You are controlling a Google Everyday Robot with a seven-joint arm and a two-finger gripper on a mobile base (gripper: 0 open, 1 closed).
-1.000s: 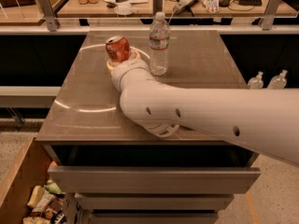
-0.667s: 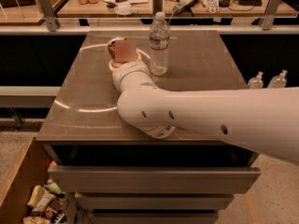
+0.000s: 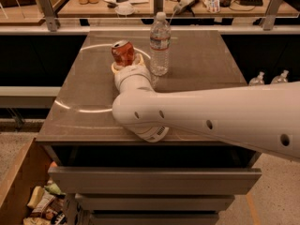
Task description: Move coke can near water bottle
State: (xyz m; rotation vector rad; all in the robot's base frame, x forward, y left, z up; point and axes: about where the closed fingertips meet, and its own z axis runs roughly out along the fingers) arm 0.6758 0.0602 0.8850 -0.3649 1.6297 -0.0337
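Note:
The coke can (image 3: 123, 53), orange-red with a silver top, is on the brown table (image 3: 201, 64), just left of the water bottle (image 3: 160, 43). The bottle is clear, with a white cap and a label band, and stands upright. My gripper (image 3: 125, 63) reaches in from the near side at the end of the thick white arm (image 3: 211, 114). It is opening around the lower part of the can, with pale finger pads (image 3: 137, 59) showing at the can's sides. The wrist hides the can's base. A narrow gap separates the can and the bottle.
A back counter (image 3: 93, 6) holds jars, cables and a keyboard. Two small pump-topped bottles (image 3: 269, 78) stand to the right, below table level. Drawers (image 3: 154, 179) lie under the table's front edge. A box of wrappers (image 3: 42, 203) is at the bottom left.
The gripper has carried the can a little to the right, closer to the water bottle. The bottle has not moved.

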